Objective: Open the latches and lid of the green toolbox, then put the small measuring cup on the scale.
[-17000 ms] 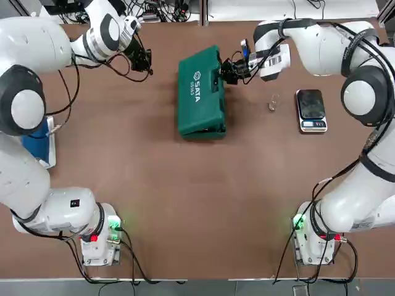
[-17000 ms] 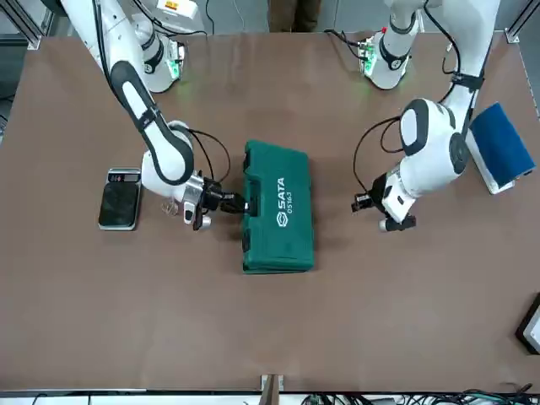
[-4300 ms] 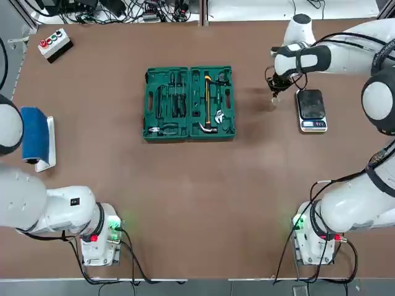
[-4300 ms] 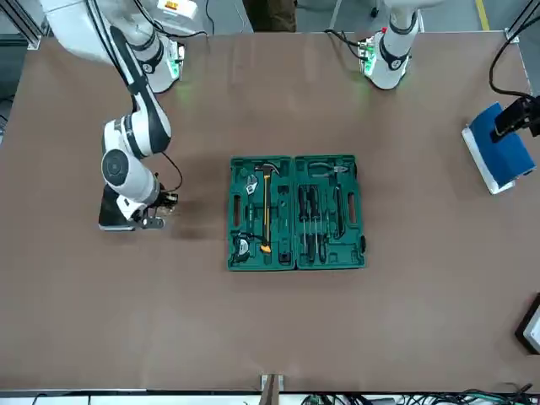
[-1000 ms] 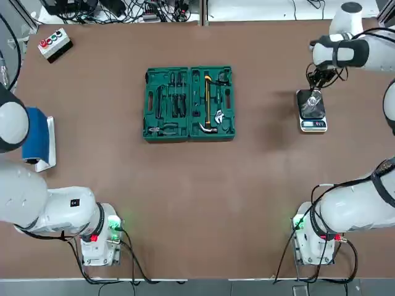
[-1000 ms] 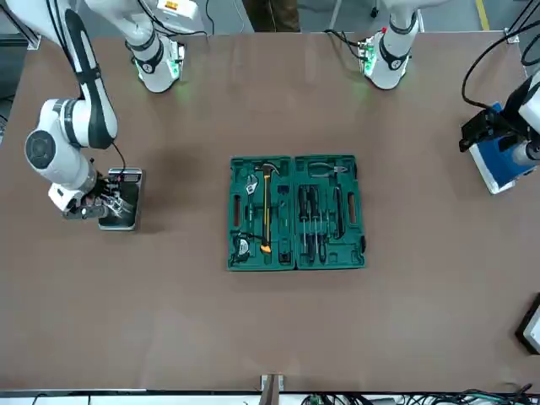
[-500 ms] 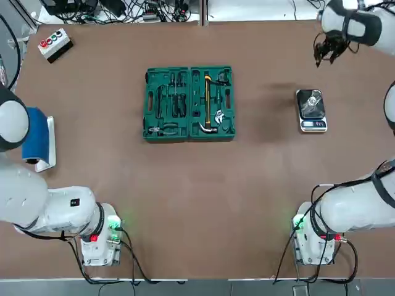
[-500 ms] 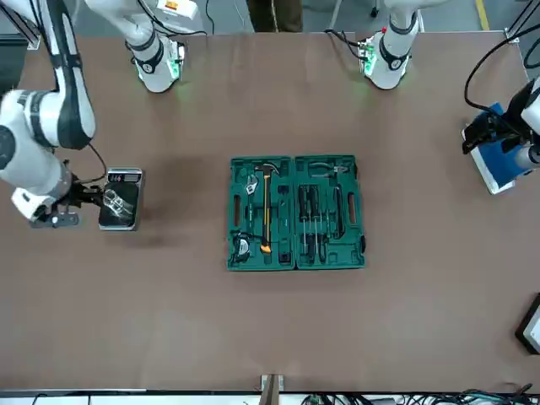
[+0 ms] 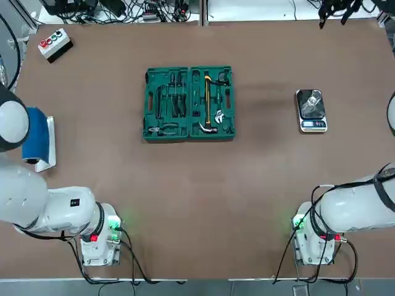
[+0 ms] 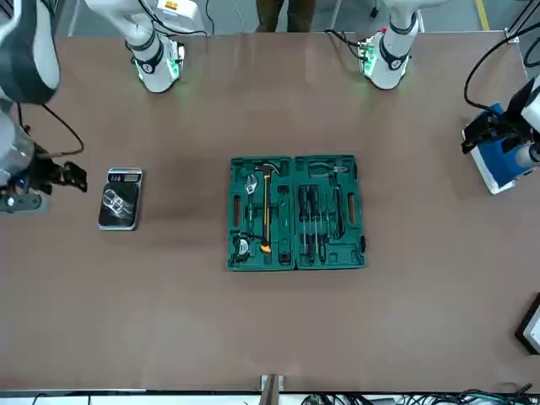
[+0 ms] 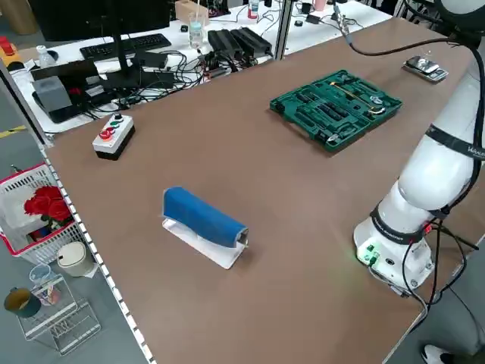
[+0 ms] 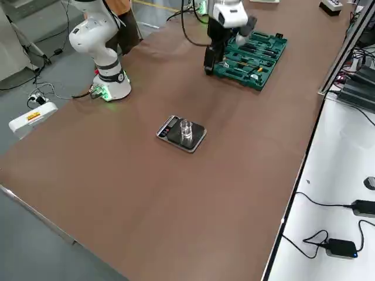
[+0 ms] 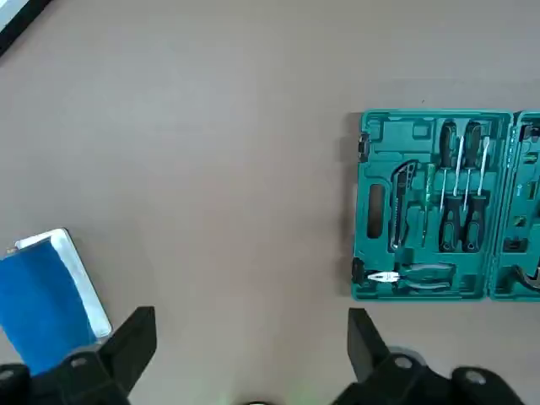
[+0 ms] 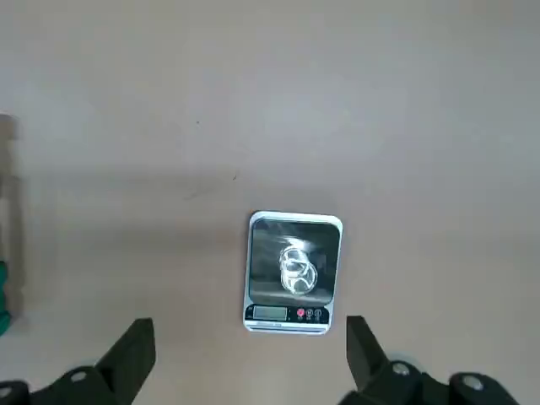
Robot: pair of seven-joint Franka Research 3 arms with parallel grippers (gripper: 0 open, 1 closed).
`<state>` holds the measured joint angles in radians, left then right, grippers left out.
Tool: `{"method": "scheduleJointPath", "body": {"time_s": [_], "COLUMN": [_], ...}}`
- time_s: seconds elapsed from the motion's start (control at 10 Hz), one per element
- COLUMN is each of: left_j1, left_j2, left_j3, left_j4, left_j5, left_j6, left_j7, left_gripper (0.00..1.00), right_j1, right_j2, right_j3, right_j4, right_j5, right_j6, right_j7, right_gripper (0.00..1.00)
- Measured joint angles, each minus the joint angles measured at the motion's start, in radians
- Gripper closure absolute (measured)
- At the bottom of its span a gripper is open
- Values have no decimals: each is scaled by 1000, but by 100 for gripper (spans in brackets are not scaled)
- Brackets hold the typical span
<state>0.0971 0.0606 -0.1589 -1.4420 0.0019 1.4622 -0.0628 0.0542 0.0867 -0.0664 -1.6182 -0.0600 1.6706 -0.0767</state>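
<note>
Table (image 9: 185, 209): bare from toolbox (image 9: 189, 103) to near edge, free pass. Wide bare gap between toolbox and scale (image 9: 311, 111). Cup (image 9: 313, 100) blocks low pass over scale. Blue-and-white object (image 9: 38, 139) obstructs left side; right end effector (image 10: 51, 181) above table, beside scale.

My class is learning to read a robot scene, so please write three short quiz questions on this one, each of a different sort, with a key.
1. True or false: the cup stands on the scale.
2. Multiple choice: how does the toolbox lie?
a) shut, lettering up
b) open, tools showing
c) open, with no tools in it
3. Fill in the blank: the right gripper, off past the scale at the table's far right, has its fingers ____.

Key: 1 true; 2 b; 3 open.
</note>
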Motion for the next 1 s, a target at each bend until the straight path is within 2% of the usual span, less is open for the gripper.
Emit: {"method": "scheduleJointPath", "body": {"time_s": [0.3,0.6,1.0], "left_j1": [1,1,2], "left_j2": [0,0,0], "left_j3": [4,4,5], "left_j4": [0,1,1], "left_j5": [0,0,0], "left_j6": [0,0,8], "left_j7": [2,2,3], "left_gripper": [0,0,0], "right_j1": [-21,-66,-67], "right_j2": [-2,-1,0], "right_j3": [47,92,99], "right_j4": [131,161,167], "right_j5": [1,76,80], "right_j6": [-104,-110,-122], "right_j7": [24,52,71], "right_gripper": [0,0,0]}}
